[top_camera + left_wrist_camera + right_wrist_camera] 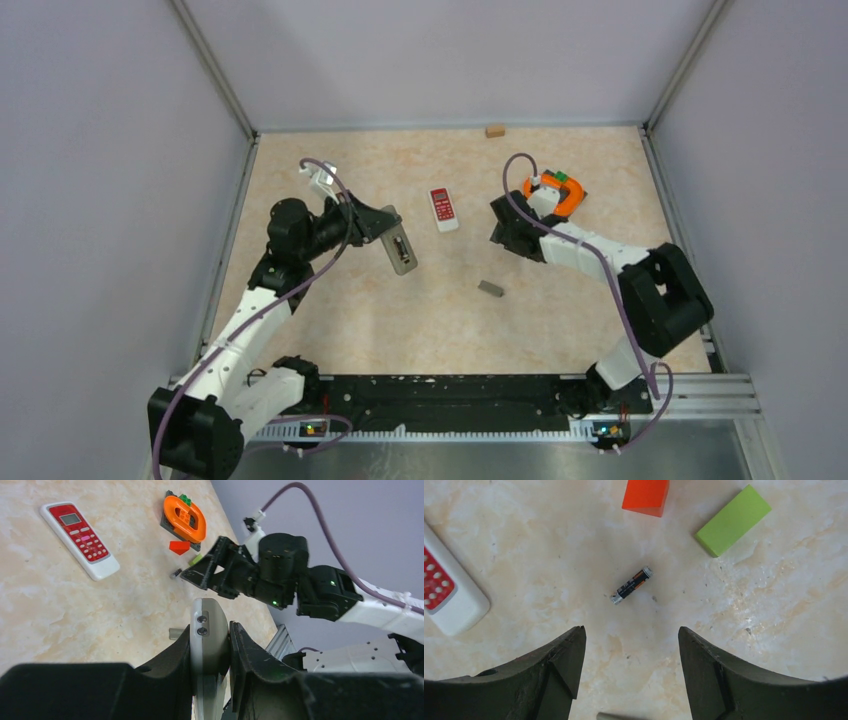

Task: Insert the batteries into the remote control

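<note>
My left gripper [392,238] [210,628] is shut on a grey remote control [402,252] [210,640] and holds it tilted above the table, its open back facing up in the top view. One slim dark battery with an orange band [631,585] [175,573] lies flat on the table. My right gripper [503,236] [631,632] [197,572] hovers over it, open and empty, the battery ahead of its fingertips. Another battery shows in the grey remote's open back.
A white remote with a red face [443,209] [80,537] [446,597] lies mid-table. A small grey cover piece [490,289] [175,632] lies nearer the bases. An orange ring on a dark base [558,190] [184,517], a red block [645,496] and a green block [733,520] lie by the right gripper. A tan block [494,130] sits by the back wall.
</note>
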